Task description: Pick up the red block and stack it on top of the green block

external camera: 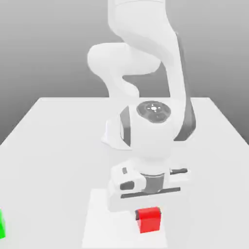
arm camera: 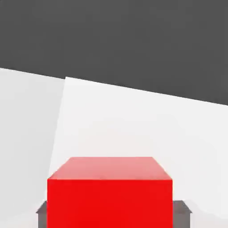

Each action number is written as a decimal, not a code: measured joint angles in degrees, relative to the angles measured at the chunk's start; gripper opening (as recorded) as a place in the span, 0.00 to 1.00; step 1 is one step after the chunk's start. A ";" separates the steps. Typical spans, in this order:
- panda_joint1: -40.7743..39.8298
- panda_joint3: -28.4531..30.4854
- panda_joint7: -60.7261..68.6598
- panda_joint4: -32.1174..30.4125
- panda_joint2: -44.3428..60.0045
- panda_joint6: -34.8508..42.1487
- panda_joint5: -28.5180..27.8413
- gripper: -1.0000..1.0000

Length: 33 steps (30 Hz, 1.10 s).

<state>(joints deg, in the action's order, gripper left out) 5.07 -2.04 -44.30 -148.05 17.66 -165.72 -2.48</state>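
"White patch (external camera: pixel 107 228) first, since it runs closest to the exterior camera. What's on the near part of the tabletop (external camera: pixel 44 170) with it?"

"Two blocks. The green block (external camera: pixel 2 226) sits out towards the tabletop's left side, as the exterior view has it, well apart from the patch and cut off by the picture's border."

"And the red block (external camera: pixel 150 221)?"

"Over the patch, near the patch's right edge in the exterior view. It's upright, with one plain face towards that camera. I can't tell whether its underside touches the patch."

"Does the gripper (arm camera: pixel 112 216) have hold of it?"

"Yes, it's closed on the red block. The hand view has the dark fingers (arm camera: pixel 181 216) against two opposite sides, parted only by the block's width."

"So the two blocks aren't stacked?"

"No, they're well apart, and nothing rests on the part of the green block I can see."

"What comes behind?"

"The white hand (external camera: pixel 146 194) is just above the red block. Farther back, the arm (external camera: pixel 151 63) arches up and over, its top cut off by the picture, and its base (external camera: pixel 114 136) stands around the middle of the tabletop's width. Then comes the straight far edge, with a grey backdrop (external camera: pixel 39 48) beyond."
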 joint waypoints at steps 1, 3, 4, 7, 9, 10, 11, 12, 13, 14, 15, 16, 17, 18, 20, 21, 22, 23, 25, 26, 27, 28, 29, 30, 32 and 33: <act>0.10 0.12 -0.12 0.13 0.91 -0.77 -0.15 0.00; -0.10 -0.13 0.06 -0.16 -0.99 0.86 0.08 0.00; -0.24 -0.33 0.24 -0.42 -2.69 2.30 0.34 0.00; -0.51 -0.79 0.93 -1.31 -8.59 7.30 1.24 0.00; -2.05 -0.20 3.64 -0.37 -9.39 9.58 2.33 0.00; -3.19 0.31 5.52 0.49 -8.98 10.41 2.93 0.00; -4.27 1.00 7.49 1.42 -8.40 11.15 3.52 0.00; -5.57 1.55 9.47 2.39 -7.78 11.89 4.06 0.00; -6.85 2.14 11.45 3.37 -7.13 12.60 4.56 0.00; -8.13 2.73 13.41 4.36 -6.48 13.29 5.01 0.00; -9.44 3.31 15.34 5.34 -5.85 13.96 5.41 0.00; -10.73 3.90 17.24 6.33 -5.24 14.61 5.78 0.00; -12.03 4.47 19.12 7.31 -4.65 15.25 6.10 0.00; -13.34 5.03 20.97 8.28 -4.09 15.87 6.38 0.00; -15.87 6.19 24.63 10.22 -3.08 17.07 6.88 0.00; -17.12 6.77 26.44 11.18 -2.63 17.61 7.08 0.00; -18.36 7.34 28.23 12.14 -2.21 18.18 7.27 0.00; -19.59 7.90 30.01 13.10 -1.83 18.72 7.43 0.00; -22.01 9.02 33.55 14.99 -1.21 19.74 7.68 0.00; -23.20 9.56 35.30 15.93 -0.96 20.22 7.77 0.00; -24.28 10.19 37.05 16.87 -0.75 20.68 7.85 0.00; -25.57 10.58 38.74 17.79 -0.60 21.10 7.85 0.00; -26.70 11.11 40.50 18.72 -0.49 21.53 7.90 0.00; -27.81 11.62 42.25 19.65 -0.42 21.94 7.93 0.00; -29.70 12.47 45.44 21.30 0.08 22.13 8.12 0.00; -30.24 12.43 46.39 21.74 1.38 21.03 8.52 0.00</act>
<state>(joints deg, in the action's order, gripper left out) -25.17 10.39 2.09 -126.31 19.04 -144.69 6.05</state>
